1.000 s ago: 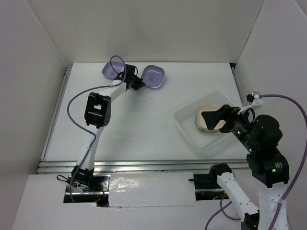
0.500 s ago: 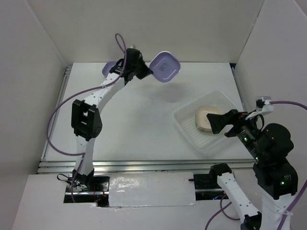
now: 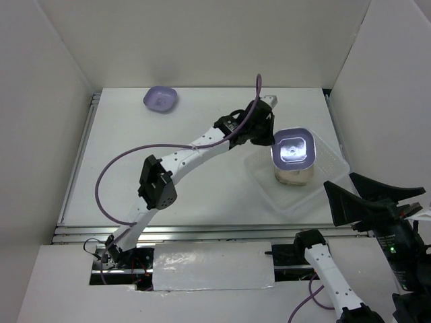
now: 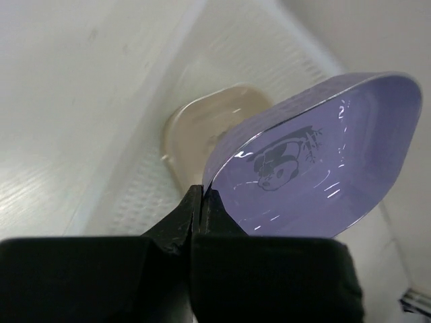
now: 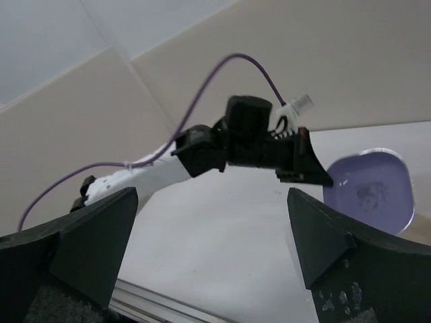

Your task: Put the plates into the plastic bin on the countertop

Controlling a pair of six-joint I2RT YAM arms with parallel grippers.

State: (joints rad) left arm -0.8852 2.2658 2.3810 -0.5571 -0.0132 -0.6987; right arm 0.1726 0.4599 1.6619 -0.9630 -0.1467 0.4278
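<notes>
My left gripper (image 3: 273, 142) (image 4: 202, 192) is shut on the rim of a purple plate (image 3: 292, 147) (image 4: 323, 175) with a small centre mark. It holds that plate tilted in the air over the clear plastic bin (image 3: 259, 176) (image 4: 128, 202). A cream plate (image 3: 294, 177) (image 4: 195, 128) lies upside down in the bin, just below the held one. A second purple plate (image 3: 160, 99) rests on the white countertop (image 3: 215, 195) at the back left. My right gripper (image 3: 374, 195) (image 5: 212, 202) hangs open and empty off the bin's near right corner, looking toward the held purple plate (image 5: 374, 192).
White walls stand on three sides of the countertop. Metal rails (image 3: 202, 232) run along its near edge and sides. The left arm (image 3: 195, 145) stretches diagonally across the middle, with its purple cable looping to the left.
The left arm lifted the purple plate from the back and swung it right, over the bin. The right arm drew back from the bin toward the near right corner, still open.
</notes>
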